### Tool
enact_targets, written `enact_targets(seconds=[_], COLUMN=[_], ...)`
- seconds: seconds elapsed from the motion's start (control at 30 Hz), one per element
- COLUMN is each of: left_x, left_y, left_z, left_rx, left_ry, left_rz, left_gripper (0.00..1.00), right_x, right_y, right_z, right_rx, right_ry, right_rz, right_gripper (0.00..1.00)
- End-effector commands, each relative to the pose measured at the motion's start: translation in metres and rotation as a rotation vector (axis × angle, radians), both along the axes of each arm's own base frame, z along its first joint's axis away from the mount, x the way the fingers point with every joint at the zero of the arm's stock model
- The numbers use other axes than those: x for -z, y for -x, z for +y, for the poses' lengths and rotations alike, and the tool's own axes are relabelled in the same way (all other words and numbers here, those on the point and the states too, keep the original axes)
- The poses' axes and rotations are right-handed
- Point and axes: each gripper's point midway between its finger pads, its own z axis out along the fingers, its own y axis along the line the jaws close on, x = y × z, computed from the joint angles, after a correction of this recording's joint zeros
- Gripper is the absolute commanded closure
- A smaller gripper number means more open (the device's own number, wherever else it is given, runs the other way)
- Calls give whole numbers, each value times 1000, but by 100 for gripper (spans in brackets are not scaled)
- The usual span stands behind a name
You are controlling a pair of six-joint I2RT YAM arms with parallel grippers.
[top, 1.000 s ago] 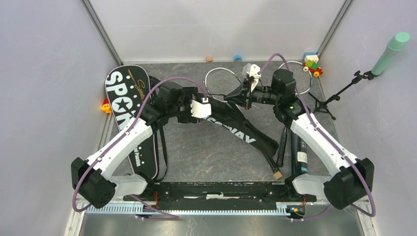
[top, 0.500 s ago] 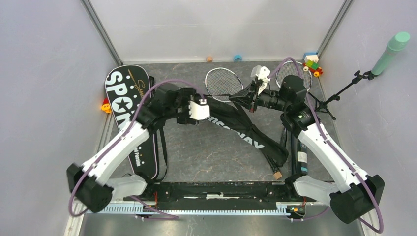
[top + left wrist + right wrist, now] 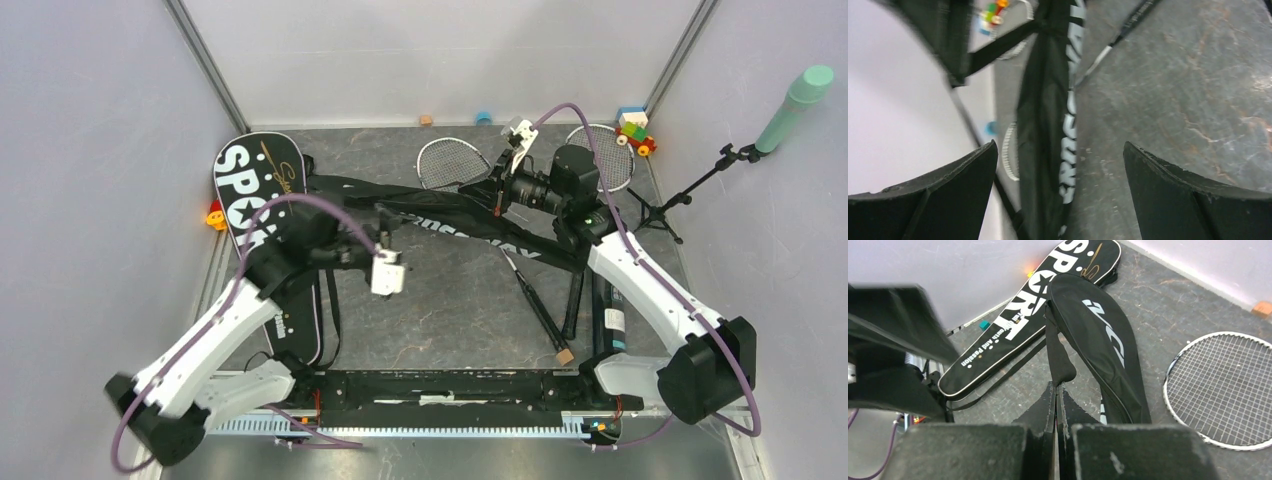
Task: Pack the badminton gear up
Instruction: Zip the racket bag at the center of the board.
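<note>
Just nearside of the CROSSWAY bag, the left hand has released it and backed off, wide and empty. The right hand still pinches its strap, so opening likely restarts.

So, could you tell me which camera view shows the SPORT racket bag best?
The right wrist view: the SPORT racket bag lies almost whole, lettering readable. In the top external view the left arm hides part. The left wrist view misses it.
</note>
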Motion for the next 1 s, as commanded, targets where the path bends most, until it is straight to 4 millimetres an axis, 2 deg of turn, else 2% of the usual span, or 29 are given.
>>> enact_targets(seconds=[0.0, 0.13, 0.2, 0.3, 0.53, 0.77, 0.83, 0.97], left_x=[44, 73, 78, 79, 84, 109, 112, 111], left_y=[-14, -54, -73, -96, -133, -155, -159, -162], left_z=[-21, -32, -37, -44, -57, -43, -33, -26], left_rx=[32, -119, -188, -261, -343, -406, -424, -420], left_ry=[-121, -187, -184, -165, -175, -339, -384, -398], left_rz=[76, 8, -36, -83, -135, -153, -125, -84], left_gripper=[0, 0, 0, 0, 0, 0, 0, 0], right_x=[-62, -71, -74, -73, -65, -70, -70, -71], right_y=[3, 9, 15, 24, 46, 64, 67, 76], right_z=[5, 8, 10, 14, 28, 28, 26, 26], right_rx=[-17, -49, -80, -121, -214, -236, -232, -253], right_ry=[-124, -153, -153, -142, -115, -92, -85, -77], right_rz=[-94, -66, -64, -62, -61, -103, -114, -140], right_gripper=[100, 100, 100, 100, 100, 100, 100, 100])
